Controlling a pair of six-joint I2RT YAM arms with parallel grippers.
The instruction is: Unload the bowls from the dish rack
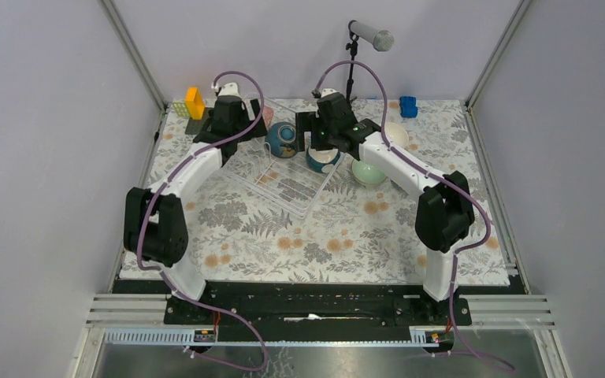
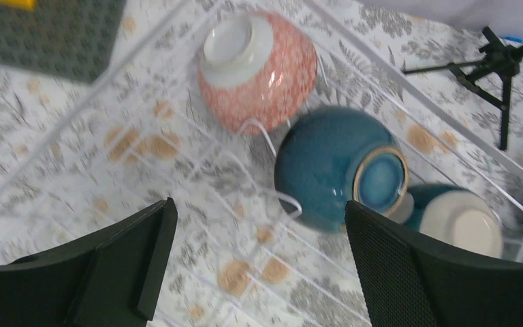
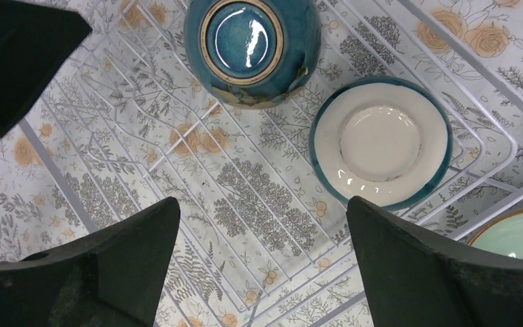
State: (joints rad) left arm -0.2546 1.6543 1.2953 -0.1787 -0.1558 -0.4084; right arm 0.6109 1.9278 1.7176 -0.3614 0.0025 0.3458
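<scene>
Left gripper: jaws spread wide, released, nothing between them. Right gripper: same, empty. Both hover over the dish rack.

Under the left sit a pink patterned bowl and a dark teal bowl, both tipped against the wires with their foot rings showing. Under the right is a blue-rimmed bowl, mouth up in the rack corner. A pale green bowl looks to be outside the rack.

Probable step: descend and grab. Best done with one finger inside the rim and one outside, clear of the wire ribs, keeping the arms apart.

Hard to make out: the green bowl is cut off by the frame edge and the left wrist view is blurred. From overhead the arms cover the rack's far end, so the remaining bowls can't be counted.
</scene>
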